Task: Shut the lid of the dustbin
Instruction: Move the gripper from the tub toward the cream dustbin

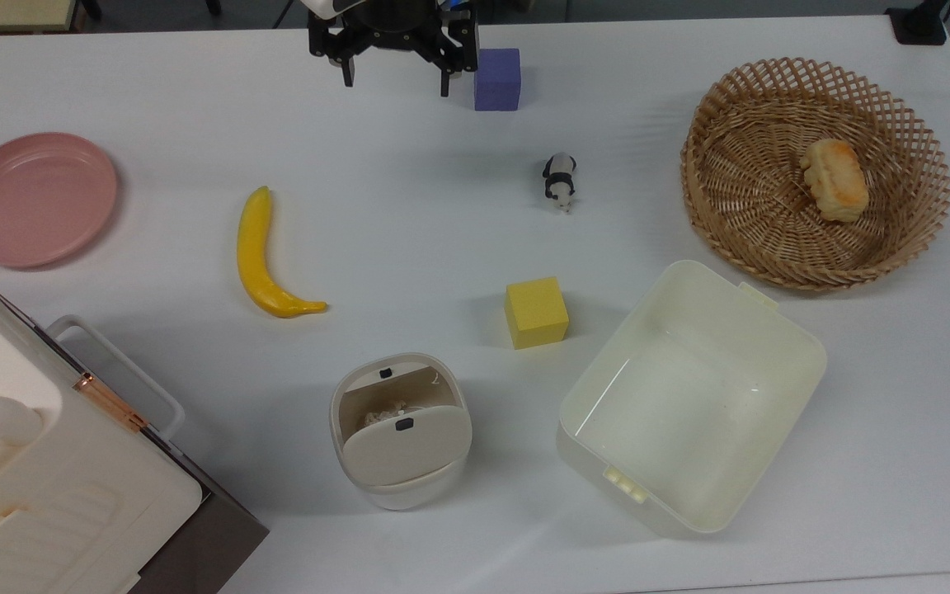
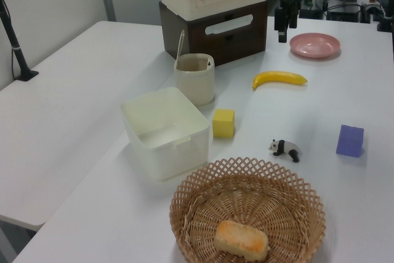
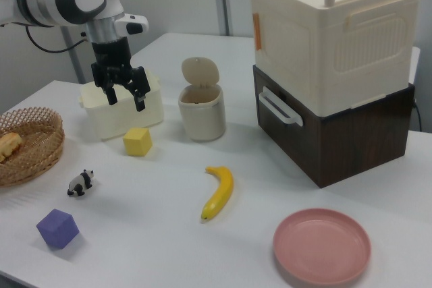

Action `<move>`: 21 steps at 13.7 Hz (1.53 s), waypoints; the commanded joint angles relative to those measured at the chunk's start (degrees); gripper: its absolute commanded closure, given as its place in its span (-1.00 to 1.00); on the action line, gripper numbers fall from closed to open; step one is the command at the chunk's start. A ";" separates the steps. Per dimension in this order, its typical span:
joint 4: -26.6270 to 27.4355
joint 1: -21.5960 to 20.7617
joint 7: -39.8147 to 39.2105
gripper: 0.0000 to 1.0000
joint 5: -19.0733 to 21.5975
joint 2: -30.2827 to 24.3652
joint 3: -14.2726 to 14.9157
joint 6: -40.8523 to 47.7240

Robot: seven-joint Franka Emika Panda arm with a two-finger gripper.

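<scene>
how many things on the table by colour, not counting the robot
yellow: 2, banana, yellow cube
purple: 1, purple cube
pink: 1, plate
black and white: 1, panda
tan: 2, basket, bread
cream or off-white: 3, dustbin with its lid up, tub, big appliance
total: 10

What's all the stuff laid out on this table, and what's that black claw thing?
dustbin: 1, off-white, front middle in the top view
lid: 1, beige, standing open
tub: 1, cream, beside the bin
yellow cube: 1, between bin and tub
banana: 1, yellow
plate: 1, pink
panda toy: 1, black-white
purple cube: 1
basket: 1, wicker, holding bread
appliance: 1, white on a brown base
gripper: 1, black, open, far from the bin
</scene>
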State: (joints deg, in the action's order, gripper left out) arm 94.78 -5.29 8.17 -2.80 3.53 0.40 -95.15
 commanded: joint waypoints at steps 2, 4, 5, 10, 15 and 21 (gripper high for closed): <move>-0.47 -0.34 -0.79 -1.00 1.13 0.07 0.30 0.58; -0.56 -0.34 -0.79 -1.00 1.13 -0.10 0.30 0.58; -0.56 -0.25 -0.88 -1.00 1.13 -0.10 0.30 0.49; -0.65 0.28 -0.88 -1.00 2.19 -0.19 0.65 0.49; -0.73 0.45 -1.40 -0.44 2.19 -0.19 1.09 -2.23; -2.31 0.19 2.62 0.57 7.55 1.82 1.18 -32.04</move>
State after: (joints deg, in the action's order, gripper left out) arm 93.48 -4.67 8.32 2.37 3.64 0.94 -114.16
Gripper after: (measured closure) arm 0.767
